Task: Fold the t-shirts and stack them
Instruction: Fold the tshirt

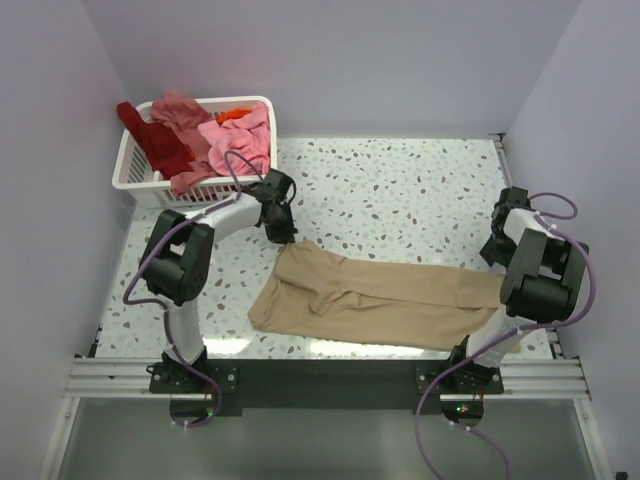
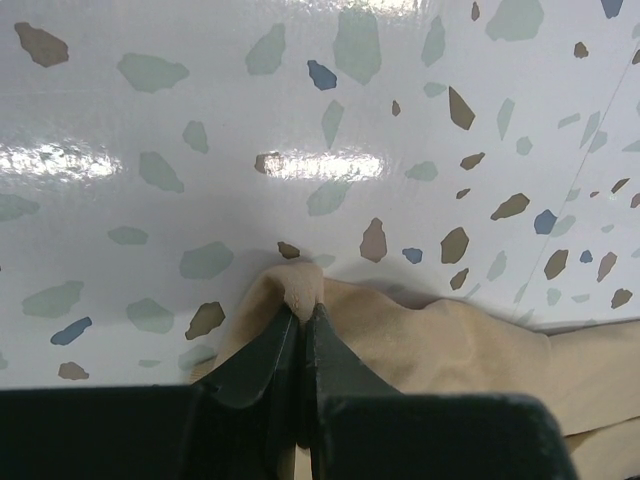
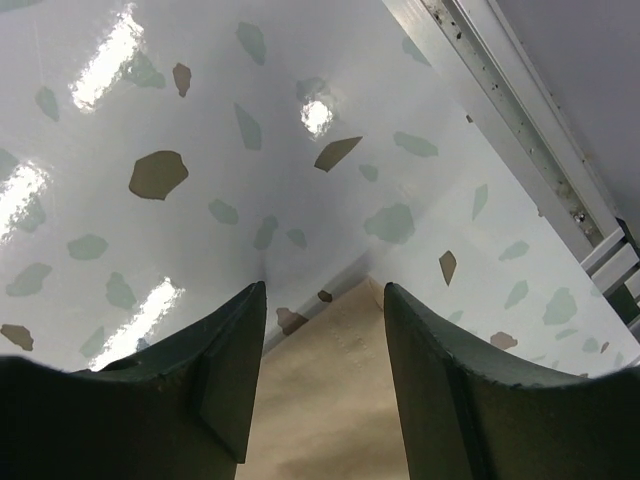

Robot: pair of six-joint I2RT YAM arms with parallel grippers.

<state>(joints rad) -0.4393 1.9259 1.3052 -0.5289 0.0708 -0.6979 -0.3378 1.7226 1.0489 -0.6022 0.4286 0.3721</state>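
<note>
Left gripper [image 2: 303, 312] clamped on the tan t-shirt [image 2: 470, 350] corner
left arm [image 1: 215, 220] stretched forward, wrist tipped down; right gripper [image 3: 325, 300] sits over the shirt's edge, jaws apart

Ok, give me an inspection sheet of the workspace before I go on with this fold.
Surface: speckled table, glossy, with glare patches.
Job's things: tan t-shirt lying creased, lengthways along the near side; shirt heap of pink, salmon, dark red and orange in the white basket, far left.
Clutter: nothing seen.
Claws: left claw shut on a pinch of the tan t-shirt's far-left corner; right claw open, astride its right-hand edge.
Cables: purple cables loop beside both arms.
Surroundings: plain pale walls; metal rail at the near edge.
</note>
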